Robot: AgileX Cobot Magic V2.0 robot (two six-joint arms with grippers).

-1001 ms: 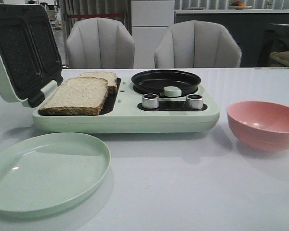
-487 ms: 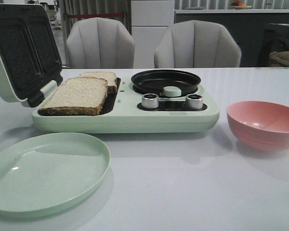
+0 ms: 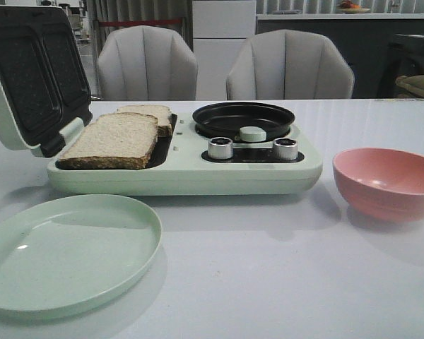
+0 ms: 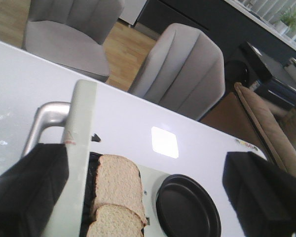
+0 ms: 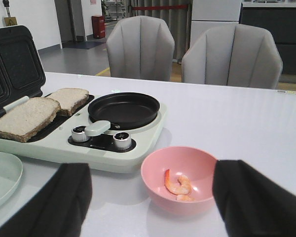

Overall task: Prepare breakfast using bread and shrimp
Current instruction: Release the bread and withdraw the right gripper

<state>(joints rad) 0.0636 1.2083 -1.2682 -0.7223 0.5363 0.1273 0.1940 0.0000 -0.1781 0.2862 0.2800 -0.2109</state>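
Observation:
Two slices of bread [image 3: 113, 140] [image 5: 23, 116] [image 4: 117, 182] lie on the left plate of the pale green breakfast maker [image 3: 184, 173], whose lid [image 3: 28, 74] stands open. Orange-pink shrimp [image 5: 177, 185] lie inside the pink bowl [image 5: 180, 177] [image 3: 389, 182] at the right. In the front view neither gripper shows. My left gripper [image 4: 150, 197] hangs open above the bread and the black pan [image 4: 187, 207]. My right gripper [image 5: 150, 200] is open too, its fingers [image 5: 251, 197] well clear of the pink bowl, nothing held.
A black round pan [image 3: 244, 119] sits on the maker's right side, with two silver knobs [image 3: 220, 147] in front. A pale green plate [image 3: 63, 251] lies at the near left. Two grey chairs [image 3: 290, 67] stand behind the white table [image 3: 283, 268].

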